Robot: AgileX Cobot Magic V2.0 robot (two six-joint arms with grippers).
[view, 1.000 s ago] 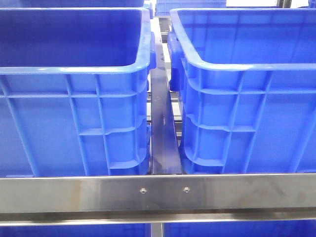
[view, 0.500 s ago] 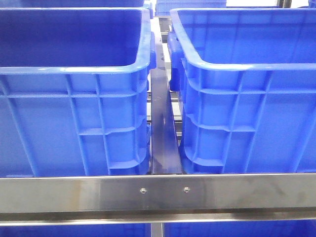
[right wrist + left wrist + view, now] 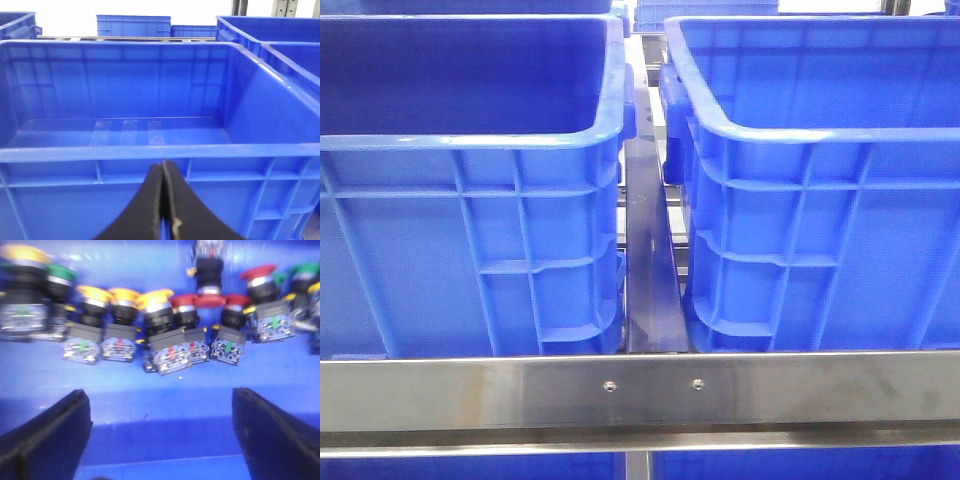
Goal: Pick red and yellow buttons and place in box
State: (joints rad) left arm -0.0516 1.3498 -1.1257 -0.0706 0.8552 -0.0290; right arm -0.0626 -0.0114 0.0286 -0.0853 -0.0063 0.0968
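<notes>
Yellow buttons (image 3: 155,299) and red buttons (image 3: 186,301) lie in a row with other push buttons on the blue floor of a crate in the left wrist view, which is blurred. My left gripper (image 3: 160,392) hangs open a short way from that row, with nothing between its fingers (image 3: 55,435). The box (image 3: 150,151), with panel-lined inner walls, shows nothing inside and fills the right wrist view. My right gripper (image 3: 163,165) is shut on nothing just outside its near rim. In the front view the box (image 3: 800,132) stands on the right; neither gripper shows there.
A blue crate (image 3: 470,140) stands left of the box, a narrow gap with a metal strip (image 3: 650,280) between them. A steel rail (image 3: 640,390) crosses in front. Green-capped buttons (image 3: 61,274) lie among the row. More blue crates (image 3: 132,25) stand behind.
</notes>
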